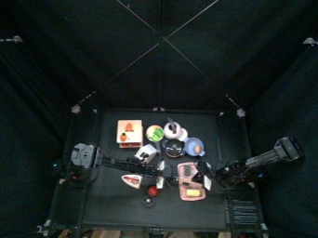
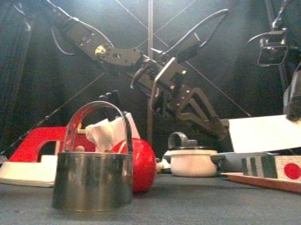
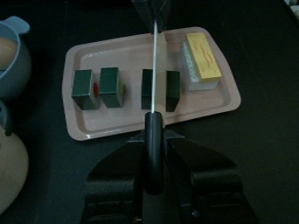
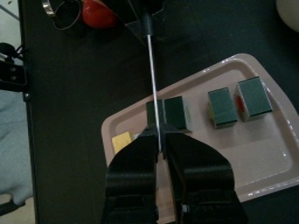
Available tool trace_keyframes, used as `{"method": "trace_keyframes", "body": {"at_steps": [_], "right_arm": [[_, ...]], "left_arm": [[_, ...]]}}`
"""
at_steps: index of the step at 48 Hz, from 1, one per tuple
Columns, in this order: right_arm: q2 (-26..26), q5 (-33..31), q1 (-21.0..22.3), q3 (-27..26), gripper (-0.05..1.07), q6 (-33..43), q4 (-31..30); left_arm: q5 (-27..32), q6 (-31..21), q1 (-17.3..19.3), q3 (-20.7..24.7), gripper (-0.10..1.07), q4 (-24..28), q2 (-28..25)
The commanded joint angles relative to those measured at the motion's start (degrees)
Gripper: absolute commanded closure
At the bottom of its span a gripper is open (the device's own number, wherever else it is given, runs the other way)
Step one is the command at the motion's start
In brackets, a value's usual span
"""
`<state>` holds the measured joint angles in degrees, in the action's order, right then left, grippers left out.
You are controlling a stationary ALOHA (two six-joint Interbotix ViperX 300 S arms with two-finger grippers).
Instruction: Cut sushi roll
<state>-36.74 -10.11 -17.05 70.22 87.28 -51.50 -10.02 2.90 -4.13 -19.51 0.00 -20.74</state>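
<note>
Your sushi roll (image 3: 173,88) lies as a row of green-wrapped blocks on the pink tray (image 3: 222,107), toward the table's front right in the top view. Its long axis runs along the tray's length. Two cut blocks sit apart at one end. The remaining piece lies under the knife (image 3: 156,61), with green showing on both sides of the blade.

The blade crosses the roll at a right angle, edge down, spanning the tray's width. Your left gripper (image 3: 152,150) is clamped on the black handle. Your right gripper (image 4: 160,156) is closed on the blade's far end, so the knife stretches between the two arms. A yellow-topped piece (image 3: 201,57) lies on the tray beside the roll.
</note>
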Motion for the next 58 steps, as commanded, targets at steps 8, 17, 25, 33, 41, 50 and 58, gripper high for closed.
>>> {"method": "trace_keyframes", "body": {"at_steps": [8,17,25,33,41,50,58], "right_arm": [[0.3,0.2,-0.2,-0.9,0.63,0.0,0.1],[0.4,0.0,-0.1,-0.8,0.63,0.1,0.2],[0.5,0.0,0.0,-0.7,0.63,0.2,0.2],[0.5,-0.2,0.1,-0.7,0.63,0.2,0.1],[1.0,-0.3,0.1,-0.6,0.63,0.4,0.3],[2.1,-0.2,0.1,-0.6,0.63,0.4,0.6],[2.5,-0.1,0.1,-0.6,0.63,0.4,0.7]], "left_arm": [[-0.5,0.1,0.7,0.9,0.37,0.1,1.4],[-0.5,0.1,1.0,1.1,0.37,0.1,1.1],[-0.4,0.1,1.2,1.2,0.37,0.1,0.8],[-0.5,0.1,1.2,1.2,0.37,0.1,0.5],[-0.5,0.1,1.1,1.2,0.37,0.1,0.4],[-0.5,0.1,1.2,1.1,0.37,0.1,0.0],[-0.5,0.1,1.2,1.2,0.37,0.0,-0.1]]}}
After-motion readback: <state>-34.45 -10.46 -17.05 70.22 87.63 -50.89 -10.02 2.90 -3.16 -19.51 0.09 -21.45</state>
